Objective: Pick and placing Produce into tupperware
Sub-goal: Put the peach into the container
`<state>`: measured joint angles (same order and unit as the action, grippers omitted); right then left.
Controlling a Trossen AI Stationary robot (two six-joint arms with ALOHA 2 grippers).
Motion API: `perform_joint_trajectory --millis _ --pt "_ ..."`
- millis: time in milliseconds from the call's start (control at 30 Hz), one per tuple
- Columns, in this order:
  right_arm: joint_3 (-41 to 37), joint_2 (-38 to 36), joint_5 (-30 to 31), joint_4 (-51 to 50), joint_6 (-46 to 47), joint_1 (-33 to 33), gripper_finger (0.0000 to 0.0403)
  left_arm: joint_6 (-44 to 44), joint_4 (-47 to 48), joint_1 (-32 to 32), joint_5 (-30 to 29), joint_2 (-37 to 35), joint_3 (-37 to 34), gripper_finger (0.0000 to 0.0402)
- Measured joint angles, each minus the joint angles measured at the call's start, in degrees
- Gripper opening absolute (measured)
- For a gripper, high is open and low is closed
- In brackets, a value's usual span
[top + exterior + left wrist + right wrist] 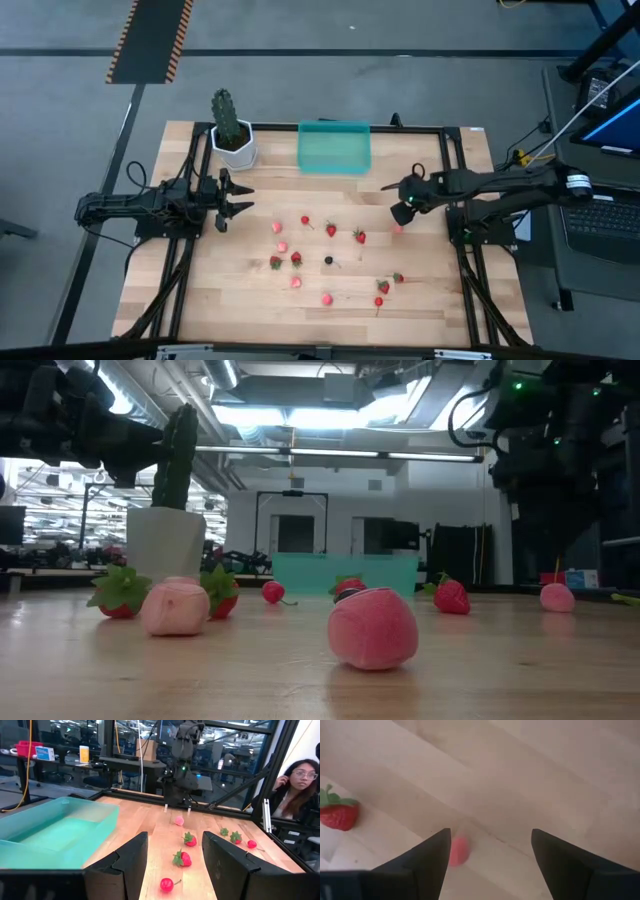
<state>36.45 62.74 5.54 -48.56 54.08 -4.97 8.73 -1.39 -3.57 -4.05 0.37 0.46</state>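
The produce, several small red and pink berries and one dark berry, lies scattered on the wooden table. The teal tupperware stands at the far edge and holds nothing that I can see. My right gripper hangs open at the right, pointing down over a pink berry, which shows just beside one finger. A red berry lies farther off. My left gripper waits open and level at the table's left, facing the berries.
A cactus in a white pot stands left of the tupperware. Black frame rails run along the table's sides. A person sits beyond the table. Bare wood lies between the berries and the tupperware.
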Motion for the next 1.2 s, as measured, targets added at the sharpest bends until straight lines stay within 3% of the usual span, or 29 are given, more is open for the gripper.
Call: perform_joint_trajectory --millis 500,900,1200 --pt "-0.04 10.63 0.00 7.12 4.46 10.44 0.0278 0.09 0.02 0.00 0.02 -0.01 -0.01 0.0181" --pt "-0.07 18.55 0.02 10.28 7.40 11.43 0.0275 0.09 0.03 0.00 0.02 -0.01 0.00 0.0181" --pt "-0.07 19.32 -0.03 10.98 10.20 11.40 0.0239 0.11 0.04 0.00 0.04 -0.01 0.00 0.0181"
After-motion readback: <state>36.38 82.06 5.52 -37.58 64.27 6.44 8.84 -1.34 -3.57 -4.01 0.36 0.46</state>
